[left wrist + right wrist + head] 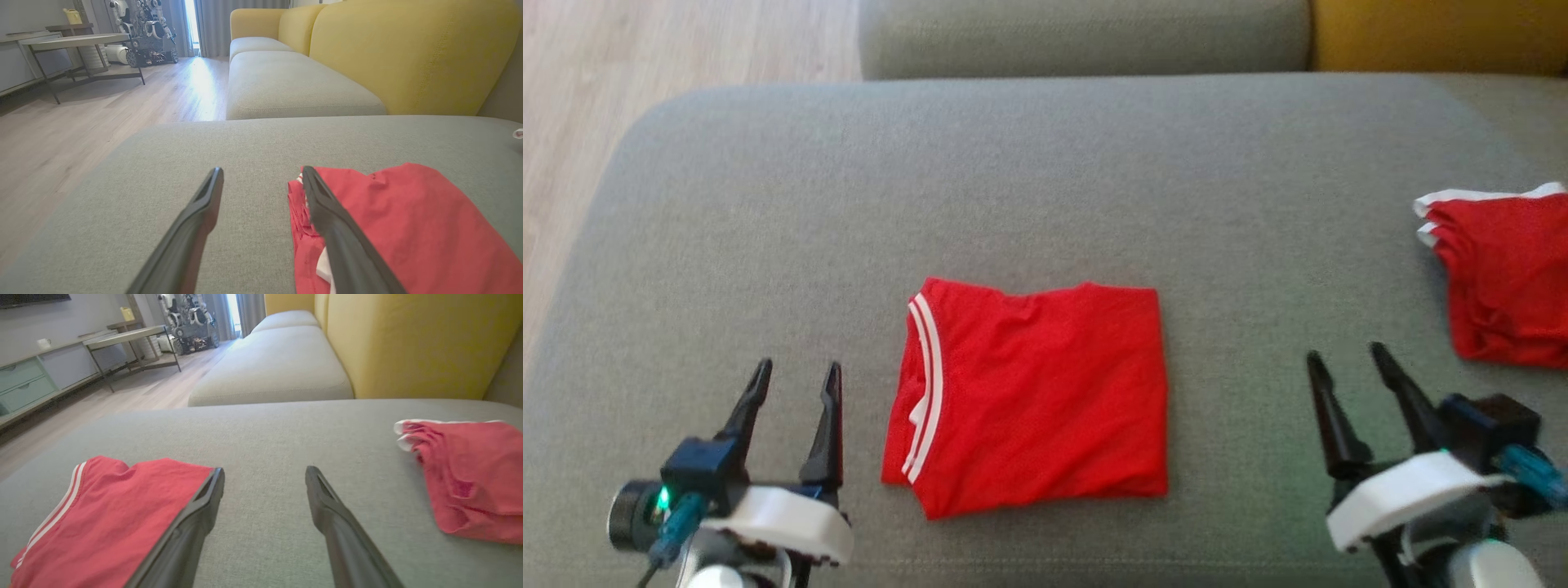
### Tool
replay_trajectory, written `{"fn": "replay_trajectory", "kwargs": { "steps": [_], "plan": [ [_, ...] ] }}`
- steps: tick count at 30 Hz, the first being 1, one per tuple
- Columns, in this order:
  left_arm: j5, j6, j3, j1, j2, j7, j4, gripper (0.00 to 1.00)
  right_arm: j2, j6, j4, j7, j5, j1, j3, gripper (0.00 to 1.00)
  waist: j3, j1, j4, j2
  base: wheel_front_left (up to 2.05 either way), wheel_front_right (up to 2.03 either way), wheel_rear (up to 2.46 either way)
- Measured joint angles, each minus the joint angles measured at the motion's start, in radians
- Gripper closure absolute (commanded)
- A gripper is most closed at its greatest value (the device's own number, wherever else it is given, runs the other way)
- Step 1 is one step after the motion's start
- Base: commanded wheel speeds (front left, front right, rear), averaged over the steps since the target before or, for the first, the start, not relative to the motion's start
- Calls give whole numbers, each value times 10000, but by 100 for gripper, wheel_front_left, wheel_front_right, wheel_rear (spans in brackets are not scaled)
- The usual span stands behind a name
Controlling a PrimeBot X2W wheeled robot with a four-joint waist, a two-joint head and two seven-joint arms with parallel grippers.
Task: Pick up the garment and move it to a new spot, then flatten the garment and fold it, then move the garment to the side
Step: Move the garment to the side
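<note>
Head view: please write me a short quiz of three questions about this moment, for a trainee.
1. True or false: the left gripper holds the folded red shirt.
2. Where does the second red garment lie? A) on the grey cushion, on the robot's right; B) on the wooden floor; C) on top of the folded red shirt.
3. Fill in: the left gripper and the right gripper both stand ____, with nothing between the fingers.
Key: 1 false; 2 A; 3 open.
</note>
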Motion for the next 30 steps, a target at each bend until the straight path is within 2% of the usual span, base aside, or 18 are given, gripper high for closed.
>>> {"fn": "replay_trajectory", "kwargs": {
  "steps": [10, 16, 24, 25, 26, 30],
  "plan": [
    [10, -134, -272, -1319, -81, -311, 50, 0, -10, 0, 2401, -42, 353, -1552, 1578, 0, 1127, 0, 752, 0, 0, 0, 0],
    [8, -184, -278, -1519, -188, -543, 351, 0, -12, 0, 3986, -33, 736, -2270, 2452, 0, 1671, 0, 1156, 0, 0, 0, 0],
    [6, -194, -280, -1758, -222, -654, 531, 0, -4, 0, 4968, 180, 1302, -3554, 3104, 0, 2048, 0, 1040, 0, 0, 0, 0],
    [6, -194, -280, -1758, -222, -654, 531, 0, -4, 0, 4968, 180, 1302, -3554, 3104, 56, 2048, 0, 1040, 0, 0, 0, 0],
    [6, -194, -284, -1790, -222, -656, 546, 0, -4, 0, 5026, 182, 1304, -3644, 3177, 99, 2064, 0, 980, 0, 0, 0, 0],
    [8, -190, -280, -1858, -211, -715, 570, 0, -192, 0, 5009, 194, 1494, -3819, 3471, 100, 2094, 0, 576, 0, 0, 0, 0]
  ]
}}
